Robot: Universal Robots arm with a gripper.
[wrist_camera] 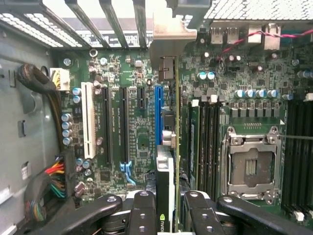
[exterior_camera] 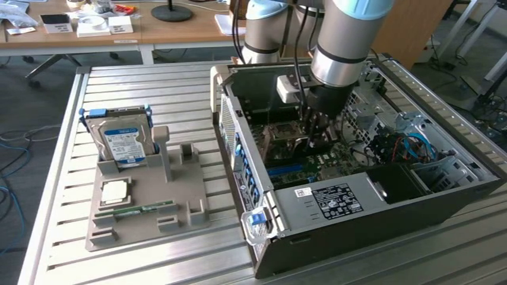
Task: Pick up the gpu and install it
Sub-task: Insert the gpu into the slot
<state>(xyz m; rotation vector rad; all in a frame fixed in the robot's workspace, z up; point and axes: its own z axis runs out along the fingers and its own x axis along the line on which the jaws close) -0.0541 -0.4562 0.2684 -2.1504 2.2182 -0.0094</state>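
Note:
My gripper (wrist_camera: 168, 208) is shut on the gpu (wrist_camera: 165, 166), which I see edge-on in the wrist view, with its green board and black shroud clamped between the black fingers (wrist_camera: 142, 215). The card is held upright above the motherboard (wrist_camera: 142, 142), right beside the blue slot (wrist_camera: 158, 115). Its silver bracket (wrist_camera: 171, 34) lies against the case's rear slot openings. In the exterior view the gripper (exterior_camera: 321, 127) reaches deep into the open computer case (exterior_camera: 357, 196), and the arm hides the card.
Black and white expansion slots (wrist_camera: 106, 122) lie beside the blue one, with memory slots and the open CPU socket (wrist_camera: 250, 166) on the other side. Cable bundles (wrist_camera: 54, 176) hang near the case wall. Outside the case, a grey holder (exterior_camera: 146, 208) carries a hard drive (exterior_camera: 119, 142), a CPU and a memory stick.

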